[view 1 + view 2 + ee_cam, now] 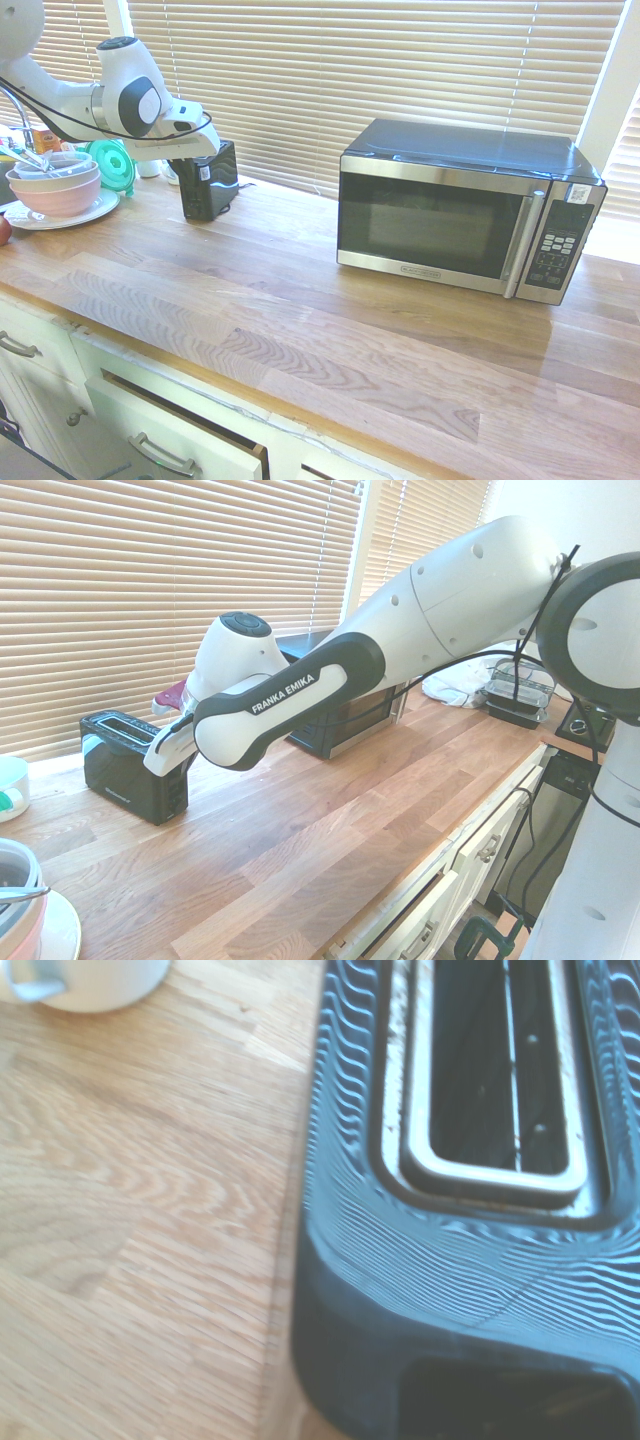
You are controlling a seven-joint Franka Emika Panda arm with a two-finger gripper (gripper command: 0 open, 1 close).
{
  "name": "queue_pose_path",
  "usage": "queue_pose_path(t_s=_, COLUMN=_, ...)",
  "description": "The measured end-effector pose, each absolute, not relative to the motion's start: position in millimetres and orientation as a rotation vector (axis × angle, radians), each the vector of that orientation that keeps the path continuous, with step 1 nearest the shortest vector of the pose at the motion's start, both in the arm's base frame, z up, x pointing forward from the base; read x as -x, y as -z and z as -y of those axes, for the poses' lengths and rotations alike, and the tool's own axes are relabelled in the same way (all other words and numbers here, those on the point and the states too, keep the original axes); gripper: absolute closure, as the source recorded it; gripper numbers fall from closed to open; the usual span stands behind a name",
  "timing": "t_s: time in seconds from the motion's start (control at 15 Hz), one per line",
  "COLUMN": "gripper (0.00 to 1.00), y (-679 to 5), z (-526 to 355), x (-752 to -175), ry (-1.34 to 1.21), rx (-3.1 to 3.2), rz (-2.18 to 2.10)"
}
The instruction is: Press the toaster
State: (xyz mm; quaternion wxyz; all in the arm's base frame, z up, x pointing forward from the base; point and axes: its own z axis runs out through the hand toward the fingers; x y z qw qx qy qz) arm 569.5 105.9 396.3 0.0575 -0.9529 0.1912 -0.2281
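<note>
— Toaster [208, 195] first: where is it?

— On the tabletop [290, 290], at the far side by the blinds [330, 80]. Seen from the first exterior view, it stands left of the microwave [430, 225], well apart from it, upright.

— And the arm [300, 695]?

— It reaches over to the toaster, with its hand end just beside the toaster's top in the second exterior view. The jaws are closed, and I see nothing gripped. Whether they touch the casing, I can't tell.

— What does the wrist view give you?

— One end of the toaster: a long slot [500, 1080] with a silvery rim, and a dark recess [520, 1405] below the shiny top edge. A white mug [100, 980] stands on the wood, apart from the toaster.

— Anything else around?

— Left of the toaster in the first exterior view, a green lid [113, 165] is tilted up behind stacked bowls [60, 190], which sit on a white plate [28, 221]. On the near side, below the tabletop, a drawer [170, 440] is slightly open.
</note>
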Motion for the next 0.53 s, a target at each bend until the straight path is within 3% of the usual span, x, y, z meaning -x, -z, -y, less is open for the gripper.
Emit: queue_pose_path(t_s=0.53, gripper=1.0, y=-386.1, z=-111.8, x=-567.8, ry=0.696, rx=2.932, rz=-0.586)
